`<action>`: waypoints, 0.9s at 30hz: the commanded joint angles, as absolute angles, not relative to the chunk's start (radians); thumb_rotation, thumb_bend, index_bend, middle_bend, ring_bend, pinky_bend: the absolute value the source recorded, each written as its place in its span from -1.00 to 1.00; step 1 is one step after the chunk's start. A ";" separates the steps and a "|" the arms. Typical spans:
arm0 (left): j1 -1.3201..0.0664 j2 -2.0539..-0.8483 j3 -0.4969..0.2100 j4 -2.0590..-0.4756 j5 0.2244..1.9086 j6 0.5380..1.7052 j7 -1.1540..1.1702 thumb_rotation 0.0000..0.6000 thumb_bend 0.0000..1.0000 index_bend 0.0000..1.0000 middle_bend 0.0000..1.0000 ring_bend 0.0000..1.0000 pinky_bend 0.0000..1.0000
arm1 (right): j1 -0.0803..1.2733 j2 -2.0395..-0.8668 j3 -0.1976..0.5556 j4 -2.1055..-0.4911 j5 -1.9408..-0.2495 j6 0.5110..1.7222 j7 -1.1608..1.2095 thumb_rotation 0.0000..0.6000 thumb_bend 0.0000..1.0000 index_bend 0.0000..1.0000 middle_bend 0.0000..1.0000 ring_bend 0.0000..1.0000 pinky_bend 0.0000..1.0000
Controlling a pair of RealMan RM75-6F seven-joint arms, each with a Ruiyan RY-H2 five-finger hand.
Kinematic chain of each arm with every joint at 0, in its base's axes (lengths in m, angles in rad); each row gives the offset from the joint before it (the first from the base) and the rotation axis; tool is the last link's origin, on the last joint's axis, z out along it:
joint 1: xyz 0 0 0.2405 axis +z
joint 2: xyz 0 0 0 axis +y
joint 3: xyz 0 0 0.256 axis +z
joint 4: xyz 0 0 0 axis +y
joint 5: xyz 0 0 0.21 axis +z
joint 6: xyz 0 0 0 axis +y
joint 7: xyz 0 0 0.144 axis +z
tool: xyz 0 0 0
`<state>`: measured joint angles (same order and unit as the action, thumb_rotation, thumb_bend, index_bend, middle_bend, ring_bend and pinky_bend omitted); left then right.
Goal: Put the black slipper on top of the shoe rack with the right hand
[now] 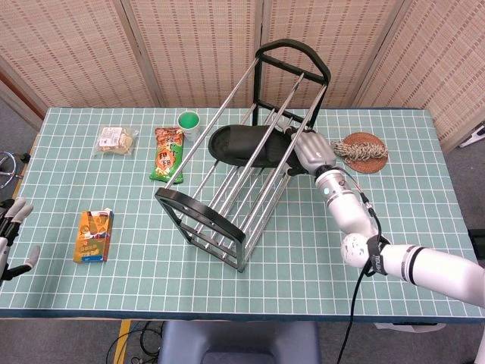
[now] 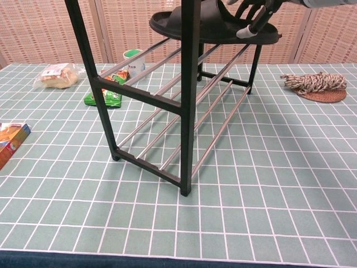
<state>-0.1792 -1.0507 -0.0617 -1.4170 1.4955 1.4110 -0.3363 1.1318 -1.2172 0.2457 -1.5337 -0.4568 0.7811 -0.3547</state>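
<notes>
The black slipper [image 1: 244, 145] [image 2: 207, 24] hangs level beneath the top bars of the black metal shoe rack [image 1: 227, 174] [image 2: 187, 100], which stands in the middle of the table. My right hand [image 1: 311, 152] [image 2: 257, 11] grips the slipper's right end from the rack's right side. The chest view shows only its fingers at the top edge, wrapped over the slipper. Whether the slipper touches the bars I cannot tell. My left hand [image 1: 10, 239] hangs off the table's left edge, fingers spread, holding nothing.
A coil of rope on a round brown mat [image 1: 365, 150] [image 2: 316, 84] lies just right of my right hand. Left of the rack are a green cup [image 1: 189, 120], a snack packet [image 1: 167, 154], a bagged bun [image 1: 117, 139] and an orange carton [image 1: 94, 236].
</notes>
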 commanded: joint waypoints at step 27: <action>-0.198 -1.086 -0.059 -1.406 1.487 1.374 -0.283 1.00 -0.12 -0.97 -1.00 -1.00 -0.34 | 1.058 -0.983 0.211 -1.824 -0.441 0.884 -0.388 1.00 -0.49 -1.00 -1.00 -0.82 -0.81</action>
